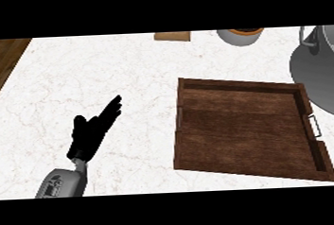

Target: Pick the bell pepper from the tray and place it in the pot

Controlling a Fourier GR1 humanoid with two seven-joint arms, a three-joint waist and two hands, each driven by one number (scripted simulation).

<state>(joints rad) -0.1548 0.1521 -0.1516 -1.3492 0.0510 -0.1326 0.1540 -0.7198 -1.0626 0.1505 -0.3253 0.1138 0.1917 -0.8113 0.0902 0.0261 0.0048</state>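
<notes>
A dark wooden tray [198,132] lies on the marble counter right of centre, and nothing shows inside it. Part of a grey metal pot [322,74] shows at the right edge, its handle near the top right corner. No bell pepper is visible anywhere. My left hand [90,132] rests open on the counter left of the tray, fingers straight and pointing up and to the right, well apart from the tray. My right hand does not show.
A white plant pot with brown soil [240,35] stands at the top edge, beside a small tan board [172,36]. A dark wooden surface [1,60] borders the counter at the top left. A metal handle [314,126] sits on the tray's right side.
</notes>
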